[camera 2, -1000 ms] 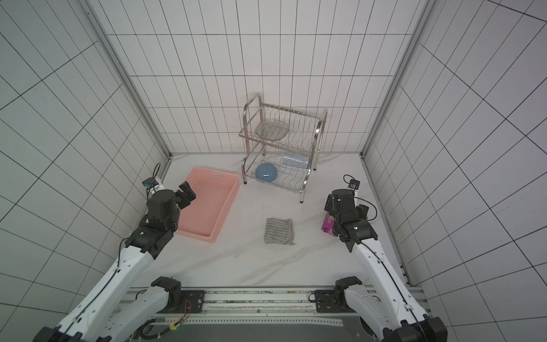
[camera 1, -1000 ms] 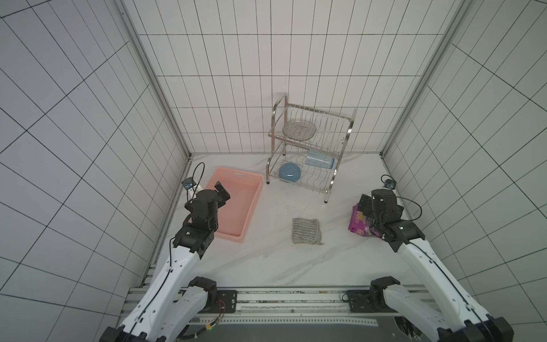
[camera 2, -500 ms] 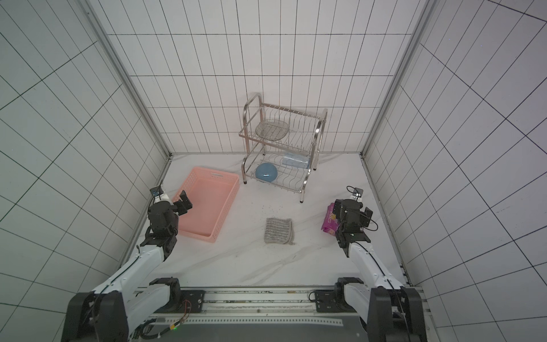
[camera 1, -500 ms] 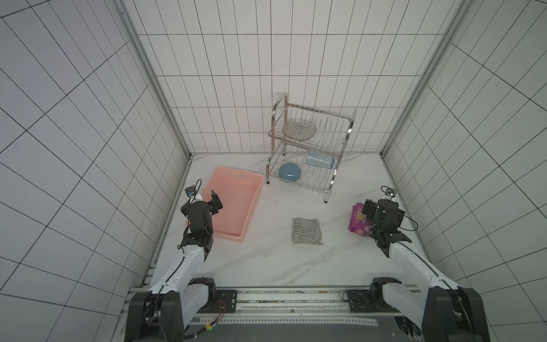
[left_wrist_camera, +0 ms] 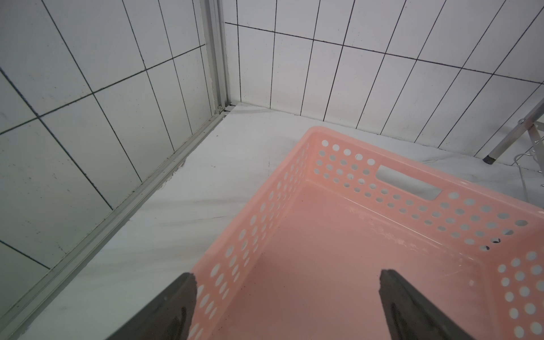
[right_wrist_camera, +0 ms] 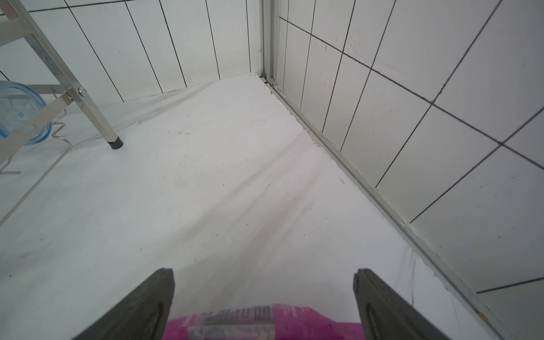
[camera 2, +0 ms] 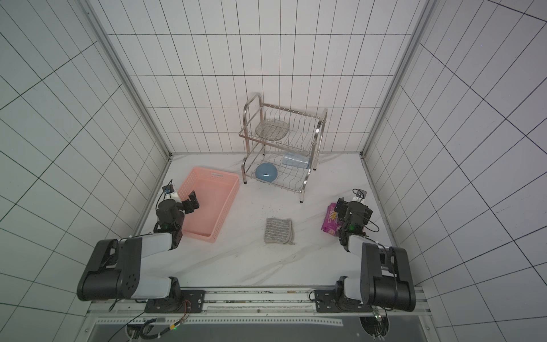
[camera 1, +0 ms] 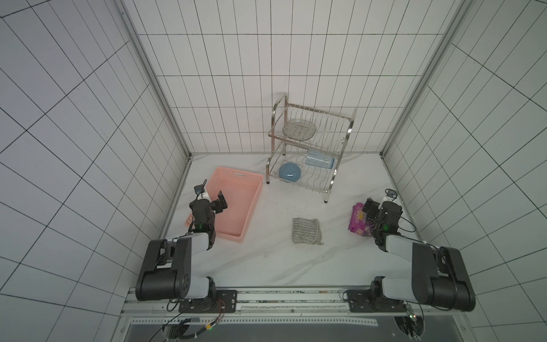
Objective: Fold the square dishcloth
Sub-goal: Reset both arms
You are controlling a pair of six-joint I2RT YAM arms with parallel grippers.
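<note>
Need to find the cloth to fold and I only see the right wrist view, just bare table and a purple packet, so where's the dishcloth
Observer: The dishcloth lies on the table between the pink basket and the purple packet, touching neither.
Operator: Is the left arm near it?
Observer: No. The left gripper hangs over the basket's rim, jaws open, holding nothing.
Operator: Anything on top of the cloth?
Observer: Nothing lies on it.

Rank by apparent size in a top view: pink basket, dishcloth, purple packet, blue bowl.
1. pink basket
2. square dishcloth
3. blue bowl, though it sits farther back

Unranked: purple packet. It is partly hidden and looks near the dishcloth's size.
</note>
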